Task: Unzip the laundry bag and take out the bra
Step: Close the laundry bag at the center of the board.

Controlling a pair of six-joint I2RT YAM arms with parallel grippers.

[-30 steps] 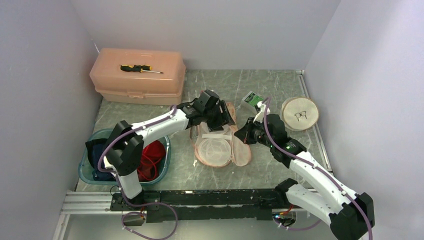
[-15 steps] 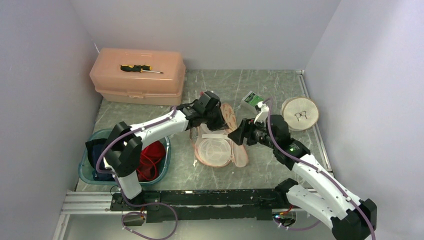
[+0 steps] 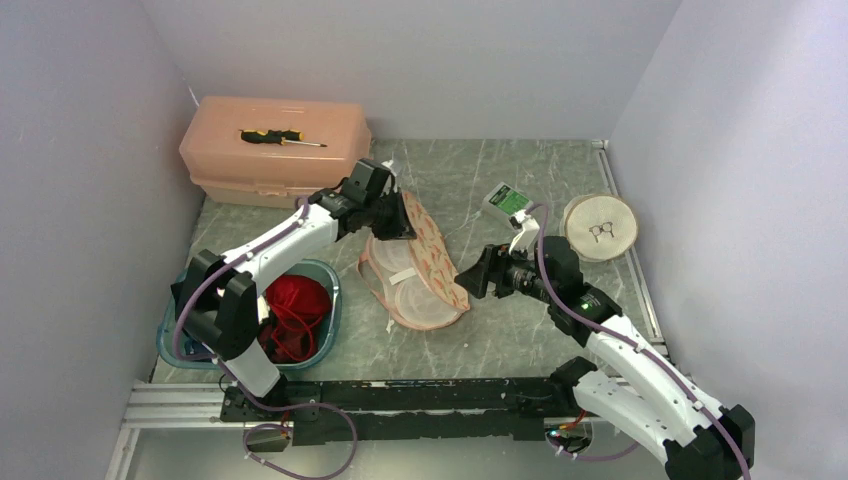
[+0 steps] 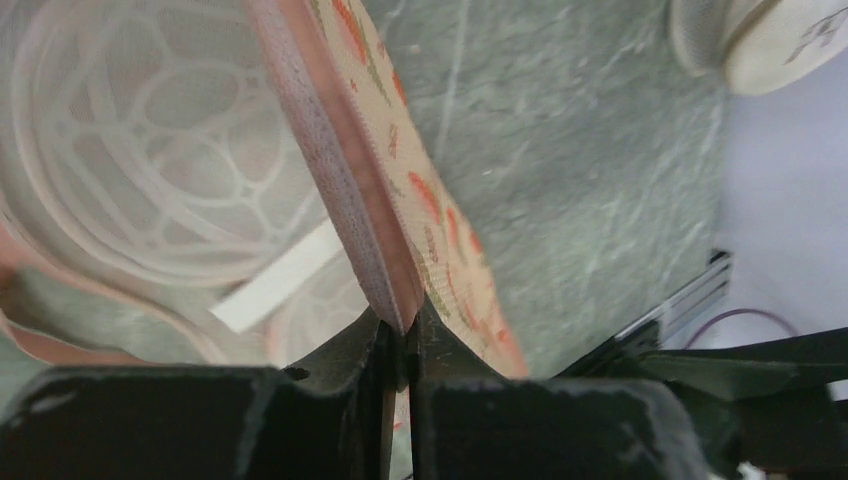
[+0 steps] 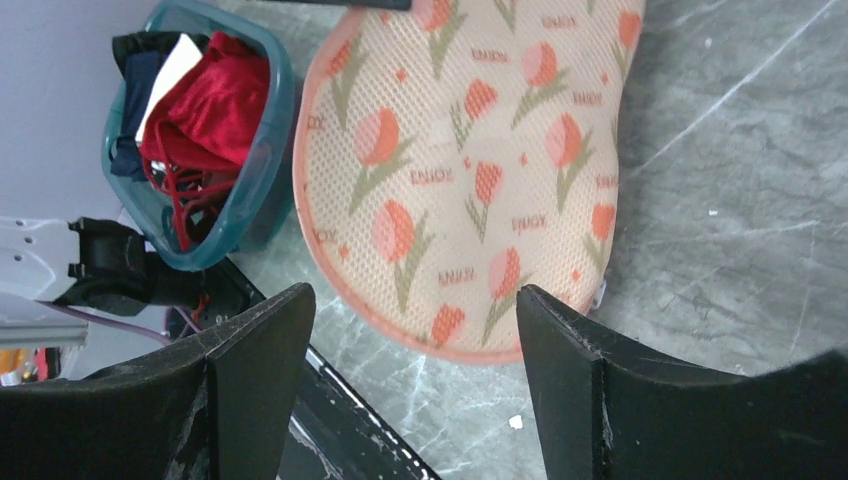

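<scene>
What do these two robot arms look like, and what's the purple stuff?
Both arms, left arm and right arm, have white tube-like links joined by black joints. A purple cable loops along each. The left gripper and right gripper have matte black wedge-shaped fingers. A green light glows on the right arm.

Laundry bag [image 3: 412, 268] lay mid-table [image 3: 480, 170], its right flap tilted up. Tub [image 3: 335, 300] sat front-left of it, bra [image 3: 297, 298] inside. Lidded box [image 3: 275, 160] was at back-left, screwdriver [image 3: 280, 137] on top. Small packet [image 3: 505, 200] and round pouch [image 3: 610, 245] were to the bag's right, pouch rightmost. Left gripper [image 3: 392, 225] was at the bag's rear edge, right gripper [image 3: 478, 282] just right of it.
</scene>
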